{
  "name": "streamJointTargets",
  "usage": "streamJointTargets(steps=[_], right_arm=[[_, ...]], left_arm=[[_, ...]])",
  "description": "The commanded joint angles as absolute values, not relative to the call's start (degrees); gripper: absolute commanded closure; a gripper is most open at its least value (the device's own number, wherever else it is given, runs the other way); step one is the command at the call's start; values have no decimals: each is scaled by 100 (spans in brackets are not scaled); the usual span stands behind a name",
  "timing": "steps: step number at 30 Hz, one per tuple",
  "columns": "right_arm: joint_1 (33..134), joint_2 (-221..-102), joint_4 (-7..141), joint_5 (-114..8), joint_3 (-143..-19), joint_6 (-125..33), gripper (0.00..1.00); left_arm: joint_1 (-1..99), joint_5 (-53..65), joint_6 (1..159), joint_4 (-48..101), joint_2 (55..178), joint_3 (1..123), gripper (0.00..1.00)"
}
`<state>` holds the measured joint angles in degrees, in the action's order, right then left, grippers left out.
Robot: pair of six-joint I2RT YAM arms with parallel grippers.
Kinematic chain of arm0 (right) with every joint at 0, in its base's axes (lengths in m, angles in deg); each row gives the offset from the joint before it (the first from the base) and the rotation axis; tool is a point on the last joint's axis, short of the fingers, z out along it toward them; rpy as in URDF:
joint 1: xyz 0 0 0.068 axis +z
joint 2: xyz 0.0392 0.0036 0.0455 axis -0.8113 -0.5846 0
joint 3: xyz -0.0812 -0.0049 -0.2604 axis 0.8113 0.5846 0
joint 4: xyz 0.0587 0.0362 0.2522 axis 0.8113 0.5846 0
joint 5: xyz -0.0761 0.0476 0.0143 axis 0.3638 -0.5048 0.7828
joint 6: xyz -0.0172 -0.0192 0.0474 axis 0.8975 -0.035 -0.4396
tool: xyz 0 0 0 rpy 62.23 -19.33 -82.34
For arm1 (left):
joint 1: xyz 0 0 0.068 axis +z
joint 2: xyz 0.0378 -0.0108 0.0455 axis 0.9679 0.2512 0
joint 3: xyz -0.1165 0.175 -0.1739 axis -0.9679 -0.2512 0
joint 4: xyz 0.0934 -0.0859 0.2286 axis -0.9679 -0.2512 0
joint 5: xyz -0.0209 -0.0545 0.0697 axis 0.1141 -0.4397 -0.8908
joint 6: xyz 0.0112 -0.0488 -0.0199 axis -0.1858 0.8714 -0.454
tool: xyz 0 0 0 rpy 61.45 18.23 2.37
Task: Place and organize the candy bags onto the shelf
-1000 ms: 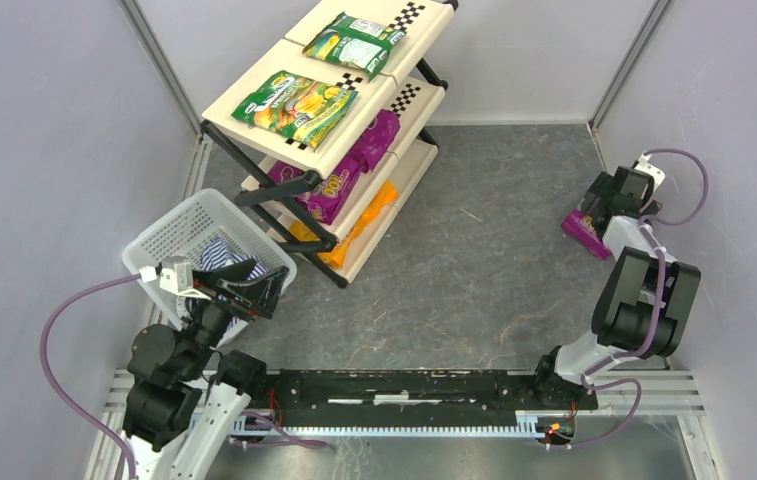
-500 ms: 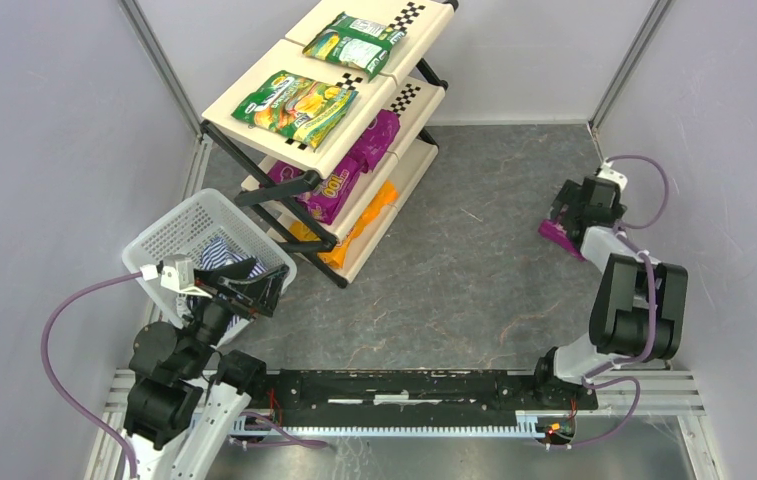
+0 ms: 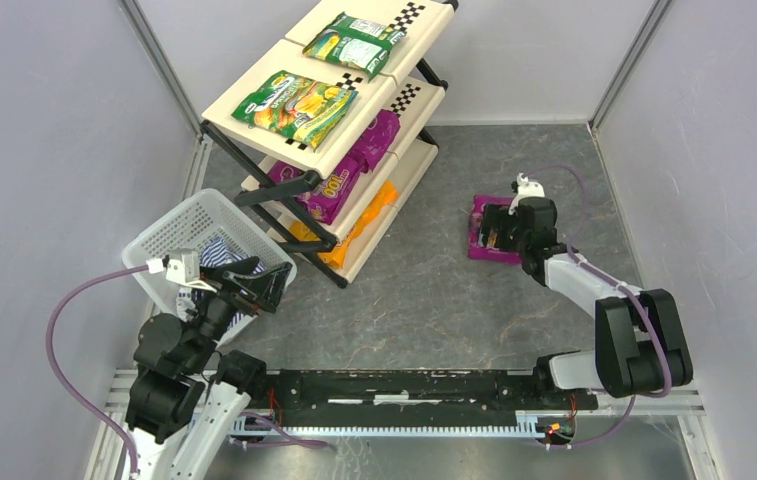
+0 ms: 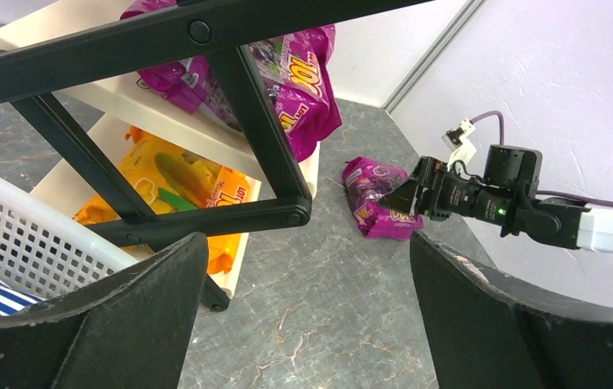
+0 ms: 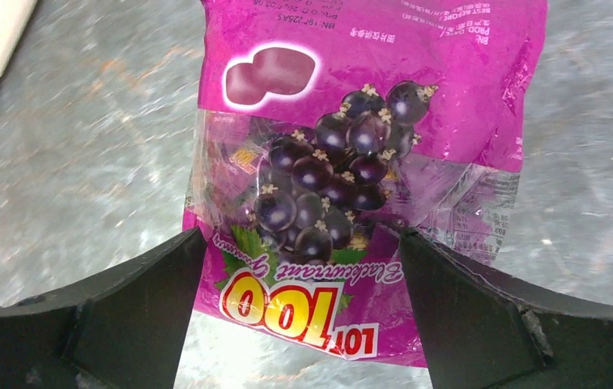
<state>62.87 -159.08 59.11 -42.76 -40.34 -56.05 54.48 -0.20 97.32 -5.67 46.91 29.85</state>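
A purple candy bag with dark grapes lies flat on the grey floor right of the shelf. My right gripper is right over it, jaws wide apart, with the bag wider than the gap between the fingers. The left wrist view also shows this bag. Two green bags lie on the top tier, purple bags on the middle tier and orange bags on the bottom tier. My left gripper is open and empty by the basket.
A white mesh basket with a blue-white striped cloth stands at the left, against the shelf's black frame. Grey walls close in both sides. Bare floor lies between the shelf and the right arm.
My right gripper has swung from the right wall leftward toward the middle of the floor, and the purple bag has moved with it. The left arm has barely moved.
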Motion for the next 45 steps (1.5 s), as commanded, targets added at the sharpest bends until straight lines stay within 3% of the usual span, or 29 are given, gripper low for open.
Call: streamJointTargets(steps=[1,18,23,28,40,45], right_arm=[[6381,-15694,6545,-5232,-3880,-5657,2],[5479,-15431,6538,-4918,-4627,-6259,2],[4954,-15965,6153,-5436,-4747,-6507,2],[4921,-17119,6208,-6180,-5614,-6483,2],[6421,-18463,5911,-8317,-6995,-6196,3],[6726,-18061,6953,-7842,-7125,-5400,4]], left_arm=[[5479,-1,9739,-410,4834,2991,0],[5480,-193,9800,-493,4996,3012,1],[5483,-207,9810,-491,5057,3008,1],[5479,-206,9810,-525,5175,3027,1],[5493,-206,9819,-522,5228,3022,1],[5490,-206,9818,-525,5244,3021,1]])
